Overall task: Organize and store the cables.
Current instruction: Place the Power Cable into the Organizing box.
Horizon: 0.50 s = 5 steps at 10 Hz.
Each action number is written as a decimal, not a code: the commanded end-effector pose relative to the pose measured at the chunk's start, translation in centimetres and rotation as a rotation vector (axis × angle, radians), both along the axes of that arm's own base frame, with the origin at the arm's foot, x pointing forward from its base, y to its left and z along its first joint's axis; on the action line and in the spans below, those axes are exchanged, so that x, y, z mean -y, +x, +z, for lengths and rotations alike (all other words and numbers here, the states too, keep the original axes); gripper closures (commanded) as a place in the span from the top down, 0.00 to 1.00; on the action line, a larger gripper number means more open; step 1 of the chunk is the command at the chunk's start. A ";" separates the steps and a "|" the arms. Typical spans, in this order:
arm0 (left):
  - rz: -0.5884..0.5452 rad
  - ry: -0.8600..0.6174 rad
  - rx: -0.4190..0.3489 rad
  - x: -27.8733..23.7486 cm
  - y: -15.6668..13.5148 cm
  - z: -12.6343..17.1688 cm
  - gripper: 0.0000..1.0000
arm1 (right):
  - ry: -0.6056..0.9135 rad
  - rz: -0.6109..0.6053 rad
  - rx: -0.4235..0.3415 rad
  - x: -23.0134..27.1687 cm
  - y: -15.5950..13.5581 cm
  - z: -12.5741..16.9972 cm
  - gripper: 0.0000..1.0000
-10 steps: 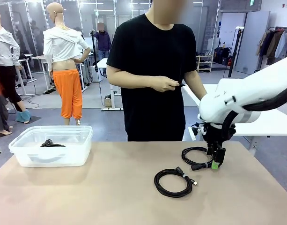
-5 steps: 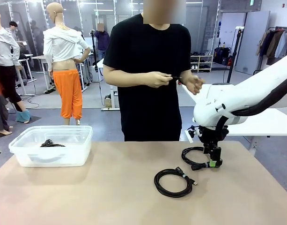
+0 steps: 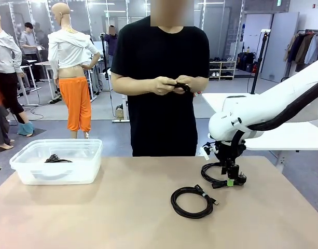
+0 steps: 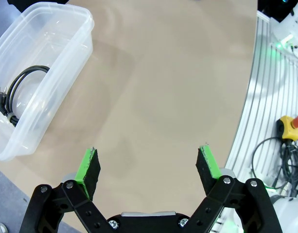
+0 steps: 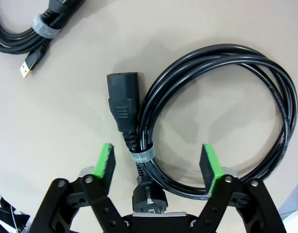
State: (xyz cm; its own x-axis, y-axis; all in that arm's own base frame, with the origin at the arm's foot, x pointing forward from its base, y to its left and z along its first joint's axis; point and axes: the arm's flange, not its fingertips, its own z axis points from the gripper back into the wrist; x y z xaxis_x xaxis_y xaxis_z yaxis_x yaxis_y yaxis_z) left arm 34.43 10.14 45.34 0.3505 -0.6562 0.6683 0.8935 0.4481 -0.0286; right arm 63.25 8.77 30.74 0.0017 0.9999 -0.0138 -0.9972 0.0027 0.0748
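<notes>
**Inspector A:** Firstly, what do we record for the robot's right hand [image 5: 157, 148]?

**Inspector B:** We find it lowered to the counter [image 3: 122, 207] at the far right. Its green pads [image 5: 106, 158] stand apart, one on each side of the grey band [image 5: 141, 156] on the first cable coil [image 5: 221, 52]. We see neither pad touching the cord, so we log the hand as open.

**Inspector A:** And the other cables?

**Inspector B:** We note a second coil [image 3: 174, 199] lying flat just beside the first, nearer the counter's middle, with a gold-tipped plug [image 5: 26, 70] loose at its end. A third coil [image 4: 22, 80] lies inside the clear plastic bin [image 3: 55, 174] at the counter's left end.

**Inspector A:** The left hand [image 4: 148, 150]?

**Inspector B:** We log it as open and holding nothing, above bare counter with the bin off to one side.

**Inspector A:** Any legible writing?

**Inspector B:** We see moulded marks on the first coil's black socket plug [image 5: 123, 110], but we cannot read them. The yellow box with a red button [image 4: 290, 124] beyond the counter edge is too small to check for print.

**Inspector A:** The person?

**Inspector B:** We see the person's hands [image 3: 171, 84] together at chest height, closed on something small and dark that we cannot identify.
</notes>
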 end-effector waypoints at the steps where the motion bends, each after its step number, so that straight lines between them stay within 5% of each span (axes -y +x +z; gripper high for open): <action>1: 0.005 -0.012 -0.011 0.1 -0.1 0.1 1.00 | -0.016 0.009 -0.019 0.1 0.4 -0.1 0.25; 2: 0.005 -0.012 -0.011 0.1 -0.1 0.1 1.00 | -0.011 0.011 -0.021 0.1 0.2 -0.3 0.00; 5: 0.005 -0.012 -0.011 0.1 -0.1 0.1 1.00 | -0.007 0.012 -0.016 0.4 -0.1 -0.5 0.05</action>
